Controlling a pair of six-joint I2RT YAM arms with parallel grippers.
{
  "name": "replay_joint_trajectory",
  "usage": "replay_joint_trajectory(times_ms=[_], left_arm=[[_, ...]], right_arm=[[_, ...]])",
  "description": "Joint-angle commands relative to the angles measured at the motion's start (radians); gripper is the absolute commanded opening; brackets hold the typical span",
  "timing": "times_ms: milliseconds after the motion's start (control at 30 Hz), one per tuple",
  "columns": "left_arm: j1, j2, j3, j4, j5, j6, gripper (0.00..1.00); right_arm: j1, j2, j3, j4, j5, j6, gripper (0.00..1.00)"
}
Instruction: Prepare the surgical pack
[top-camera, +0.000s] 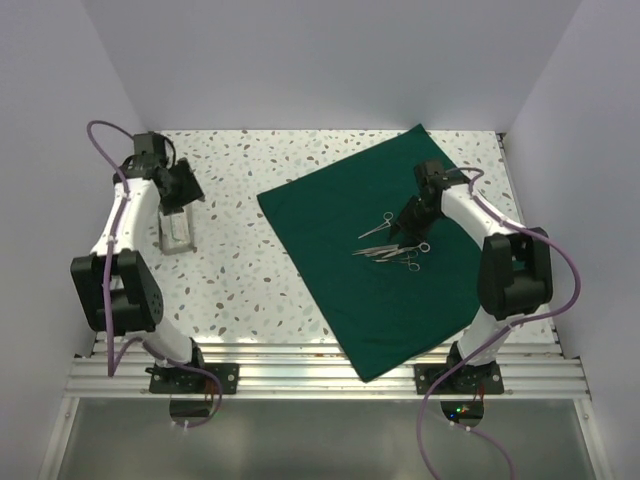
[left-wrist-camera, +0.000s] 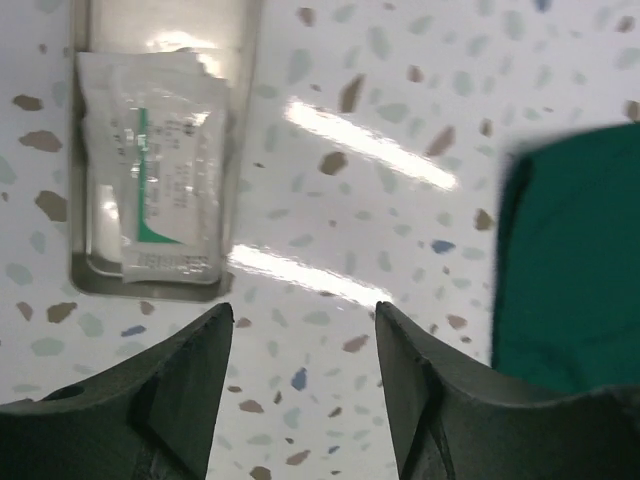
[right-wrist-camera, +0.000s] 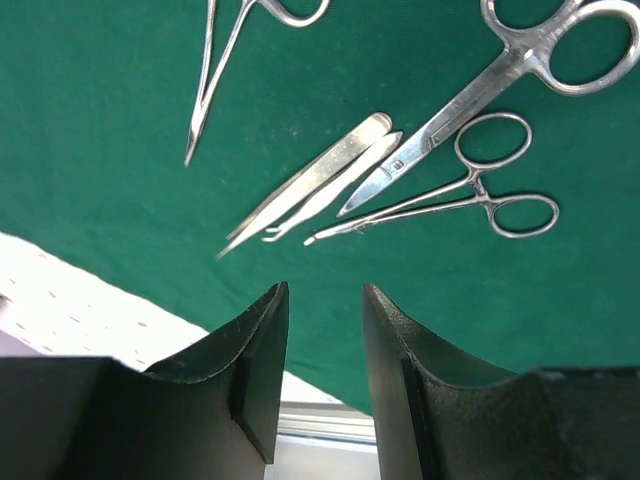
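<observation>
The surgical pack lies in separate parts. Its dark green drape (top-camera: 330, 220) is spread flat, turned diamond-wise, on the right half of the table. Silver instruments (top-camera: 388, 250) rest on it: scissors (right-wrist-camera: 470, 95), a clamp (right-wrist-camera: 455, 200), tweezers (right-wrist-camera: 310, 185) and a second clamp (right-wrist-camera: 210, 80). My right gripper (right-wrist-camera: 325, 295) hovers just above them, open and holding nothing. At far left a small steel tray (left-wrist-camera: 85, 285) holds white packets (left-wrist-camera: 150, 180). My left gripper (left-wrist-camera: 305, 320) is open and holds nothing, over bare tabletop beside the tray, with the drape's edge (left-wrist-camera: 570, 270) to its right.
The speckled white tabletop (top-camera: 240, 280) runs between tray and drape. White walls close the back and both sides. The drape's near corner (top-camera: 370, 370) reaches the metal rail at the front edge, between the two arm bases.
</observation>
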Motion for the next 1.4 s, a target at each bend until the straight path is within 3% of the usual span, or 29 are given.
replay_joint_trajectory(times_ms=[0, 267, 433, 700, 1367], left_arm=[[-0.101, -0.113, -0.044, 0.032, 0.036, -0.067, 0.64], [-0.252, -0.130, -0.112, 0.081, 0.094, -0.078, 0.65], [-0.258, -0.124, -0.107, 0.070, 0.134, -0.044, 0.65], [-0.267, -0.099, -0.121, 0.105, 0.176, -0.049, 0.64], [-0.276, -0.076, -0.109, 0.107, 0.187, -0.034, 0.63]], right_arm=[[0.008, 0.013, -0.005, 0.010, 0.050, 0.148, 0.40], [0.137, 0.065, 0.075, -0.009, 0.185, 0.309, 0.40], [0.172, 0.085, 0.083, -0.005, 0.245, 0.365, 0.40], [0.175, 0.159, 0.087, 0.036, 0.219, 0.357, 0.36], [0.177, 0.167, 0.117, 0.027, 0.224, 0.398, 0.32]])
